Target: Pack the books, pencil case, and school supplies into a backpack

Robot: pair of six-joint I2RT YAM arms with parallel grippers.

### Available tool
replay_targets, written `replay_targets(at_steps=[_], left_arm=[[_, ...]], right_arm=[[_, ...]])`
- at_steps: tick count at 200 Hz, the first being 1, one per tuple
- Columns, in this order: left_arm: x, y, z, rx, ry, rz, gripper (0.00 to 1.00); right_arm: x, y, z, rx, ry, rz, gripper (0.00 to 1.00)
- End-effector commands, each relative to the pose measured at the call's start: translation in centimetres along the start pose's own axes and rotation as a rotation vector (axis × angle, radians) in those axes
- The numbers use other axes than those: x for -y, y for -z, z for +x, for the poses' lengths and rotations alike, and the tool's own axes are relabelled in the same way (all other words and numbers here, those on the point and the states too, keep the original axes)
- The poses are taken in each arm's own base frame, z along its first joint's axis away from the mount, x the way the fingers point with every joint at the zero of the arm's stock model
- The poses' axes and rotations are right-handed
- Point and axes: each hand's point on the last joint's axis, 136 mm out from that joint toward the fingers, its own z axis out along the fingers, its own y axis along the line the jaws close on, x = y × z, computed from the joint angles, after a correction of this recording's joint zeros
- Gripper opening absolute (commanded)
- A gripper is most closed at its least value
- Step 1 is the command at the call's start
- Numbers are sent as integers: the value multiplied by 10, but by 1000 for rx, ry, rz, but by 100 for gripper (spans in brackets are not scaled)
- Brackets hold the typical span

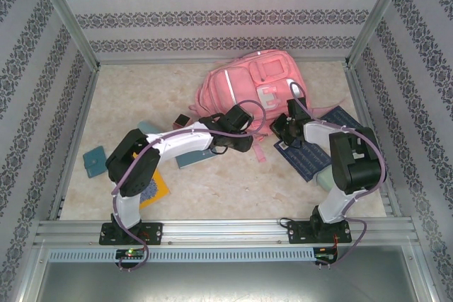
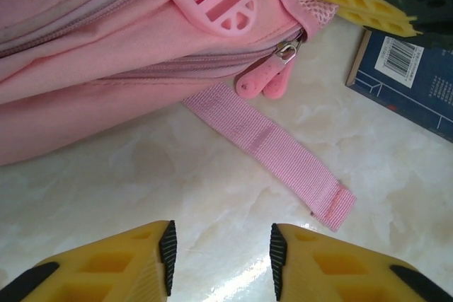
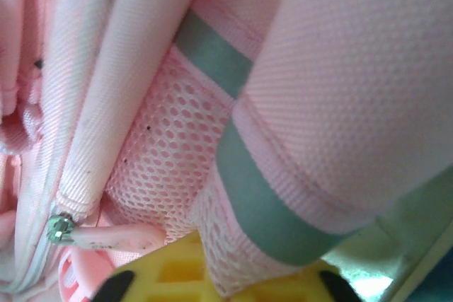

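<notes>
Top view — backpack (image 1: 251, 83) lies at the far middle of the table (image 1: 226, 196). A navy book (image 1: 311, 157) sits under the right arm and a yellow book (image 1: 159, 190) near the left base. At the backpack's near edge: left gripper (image 1: 244, 139), right gripper (image 1: 284, 126).

Left wrist — fingers (image 2: 120, 266) spread, nothing between them, over bare table just short of a loose strap (image 2: 283, 150). The zipper pulls (image 2: 265, 79) are beyond it.

Right wrist — the fingers here (image 3: 177, 274) look clamped on the backpack's mesh (image 3: 170, 153) side.

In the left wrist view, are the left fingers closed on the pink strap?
No, the left fingers stand open above the bare table, and the backpack strap lies flat beyond them, not between them.
</notes>
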Motion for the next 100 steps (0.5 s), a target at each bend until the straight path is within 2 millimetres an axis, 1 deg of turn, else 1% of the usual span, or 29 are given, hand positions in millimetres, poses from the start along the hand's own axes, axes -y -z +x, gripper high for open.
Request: replay_targets(at_steps=[1, 11, 22, 41, 62, 85, 100], left_arm=[[11, -2, -13, 32, -72, 17, 38], [12, -4, -15, 35, -87, 18, 35], [12, -7, -17, 35, -105, 14, 34], [12, -15, -19, 32, -130, 8, 31], [12, -25, -22, 39, -152, 1, 30], [11, -35, -25, 47, -166, -9, 30], [9, -43, -23, 27, -172, -20, 25]], right_arm=[[-29, 16, -9, 22, 43, -76, 0], [-35, 23, -11, 29, 55, -86, 0], [-42, 31, -13, 32, 63, -102, 0], [-49, 37, -12, 19, 64, -121, 0], [-50, 38, -9, 7, 56, -131, 0], [-44, 34, -8, -1, 47, -114, 0], [-41, 30, -7, -3, 42, -103, 0]])
